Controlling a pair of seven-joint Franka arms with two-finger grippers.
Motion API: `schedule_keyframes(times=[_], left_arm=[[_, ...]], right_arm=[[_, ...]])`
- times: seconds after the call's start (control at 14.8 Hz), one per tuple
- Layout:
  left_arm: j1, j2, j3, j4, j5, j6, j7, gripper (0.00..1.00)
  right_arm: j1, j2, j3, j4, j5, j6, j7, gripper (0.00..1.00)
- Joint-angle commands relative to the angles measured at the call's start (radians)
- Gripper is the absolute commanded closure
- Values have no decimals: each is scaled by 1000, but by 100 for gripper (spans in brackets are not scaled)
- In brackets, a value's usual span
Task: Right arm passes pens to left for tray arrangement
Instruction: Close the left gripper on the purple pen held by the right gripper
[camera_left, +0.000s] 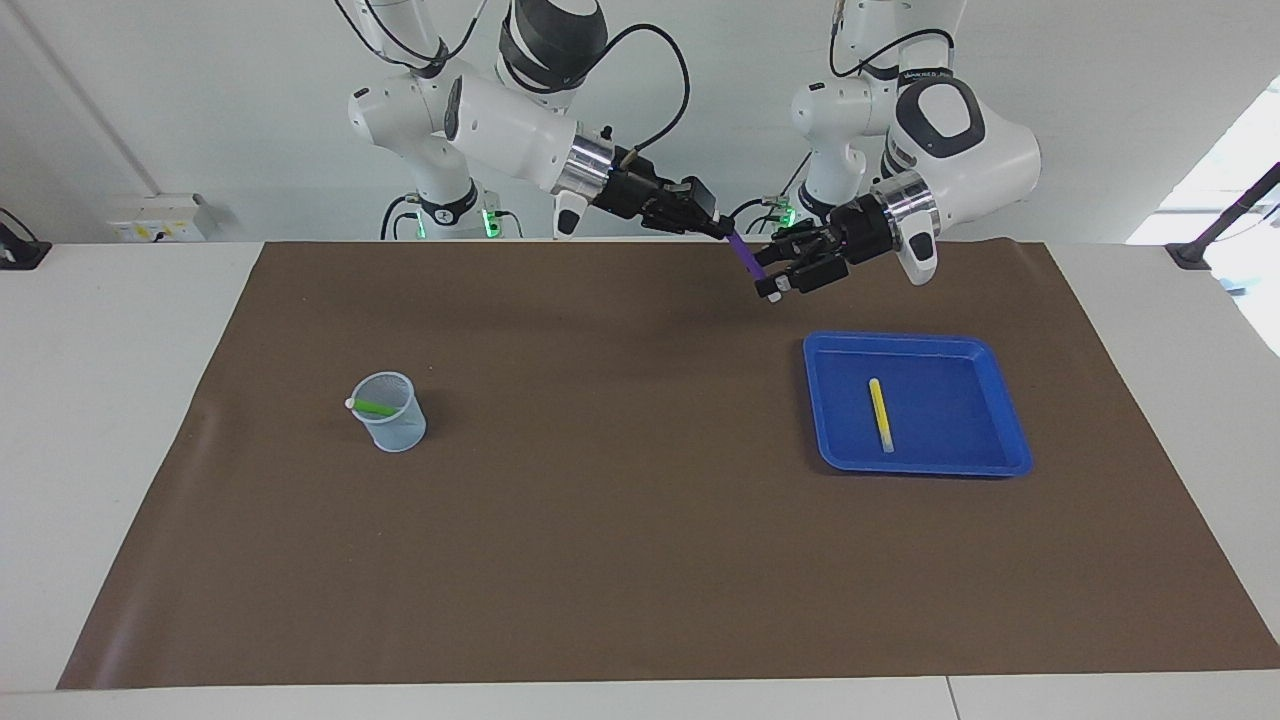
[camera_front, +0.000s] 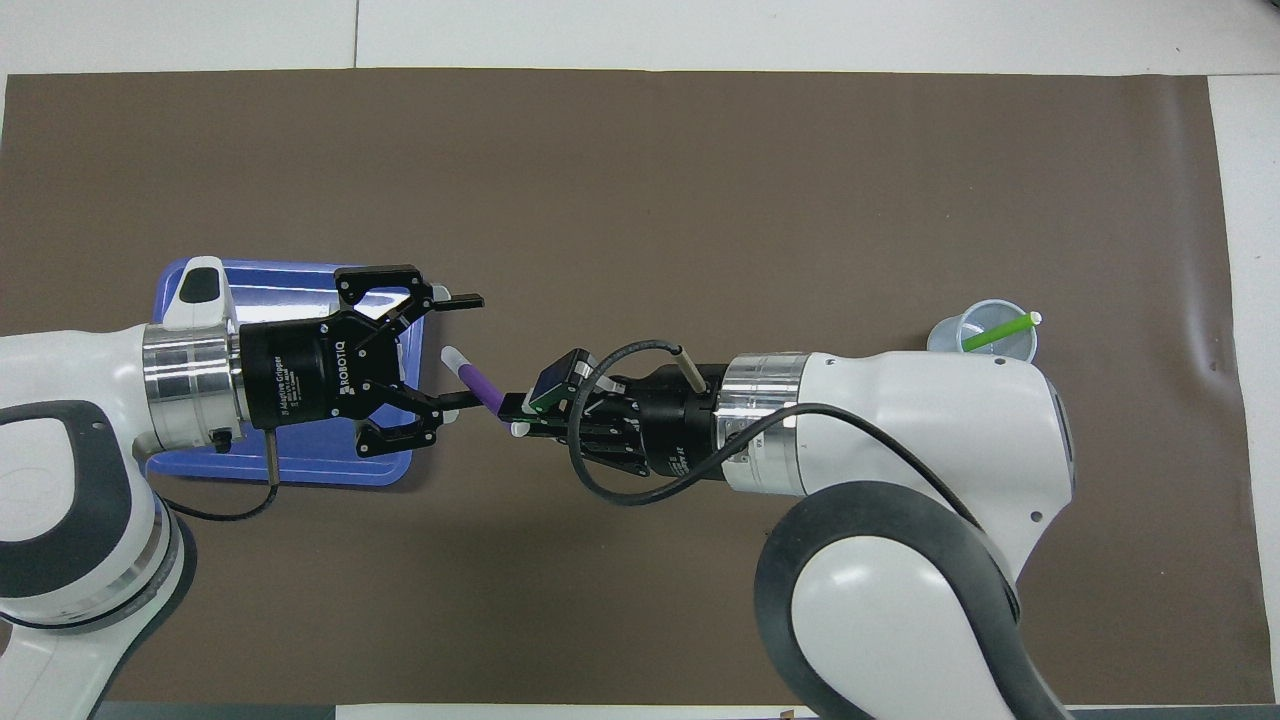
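Purple pen (camera_front: 478, 381) sits in mid-air over the brown mat (camera_left: 620, 520), around the middle of the table front to back, between the two arms. Right gripper (camera_front: 522, 412) is clamped on its darker end; the pale end points toward the left arm.

Left gripper (camera_front: 458, 348) is around that pale end with its fingers apart, one fingertip (camera_front: 462, 398) close against the barrel, the other (camera_front: 465, 300) clear of it. No contact confirmed on both sides yet.

Step in hand, as I judge it: the handover of the second pen. To do it well:
- left should close squarely across the barrel, on the pale half, away from the right gripper's tips, so the two do not collide;
- right should hold firm until the left has pinched from both sides, then open and back straight off along the pen;
- the pen hangs tilted, so a grip close to the very tip risks swinging it; taking it a little further up the barrel looks safer.

About as far from the robots as the purple pen, toward the left arm's end: blue tray (camera_left: 960, 350) with the yellow pen (camera_left: 879, 413) lying flat in it. Room beside it for the purple one.

Toward the right arm's end, slightly farther than the yellow pen: pale mesh cup (camera_left: 390, 420), green pen (camera_left: 372, 406) resting in it, not yet passed.
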Motion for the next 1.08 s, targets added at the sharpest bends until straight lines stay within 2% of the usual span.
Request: schedule_keyframes(times=[0.0, 0.2, 0.41, 0.47, 0.61, 0.68, 1.01], left_arm=[[20, -28, 3, -14, 31, -29, -6, 17], [8, -31, 1, -16, 32, -23, -6, 19], [8, -33, 1, -17, 34, -22, -6, 34], [8, -33, 0, -19, 34, -22, -6, 43], [8, -36, 0, -25, 34, -22, -4, 71], [8, -39, 0, -25, 35, -23, -3, 98], [9, -47, 0, -42, 35, -26, 45, 100]], right_arm=[[-2, 10, 5, 12, 16, 8, 9, 100], [-2, 10, 5, 13, 16, 8, 9, 100], [-2, 11, 5, 13, 16, 8, 11, 100], [0, 11, 5, 13, 14, 10, 12, 100], [0, 10, 5, 15, 13, 10, 12, 100], [0, 10, 5, 15, 13, 8, 12, 100], [0, 11, 5, 15, 13, 10, 12, 100]])
